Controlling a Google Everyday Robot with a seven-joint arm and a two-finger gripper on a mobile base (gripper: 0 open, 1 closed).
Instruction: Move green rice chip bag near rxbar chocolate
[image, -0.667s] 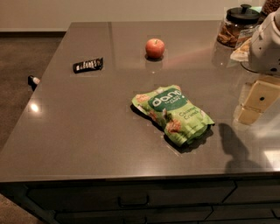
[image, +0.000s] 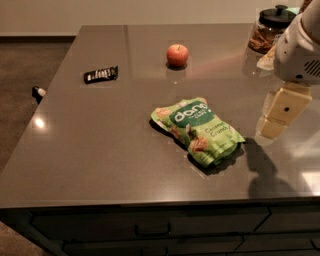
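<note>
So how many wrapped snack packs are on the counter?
2. The green rice chip bag lies front of centre; the rxbar chocolate lies far back-left. The gripper hangs right of the bag; the arm may hide something behind it.

A red apple (image: 177, 55) sits toward the far middle of the dark grey counter (image: 100, 150), a glass jar (image: 267, 32) with a black lid stands at its far right corner behind the claw (image: 274, 125) hanging over the right side, and a small dark object (image: 38, 92) lies at the left edge
</note>
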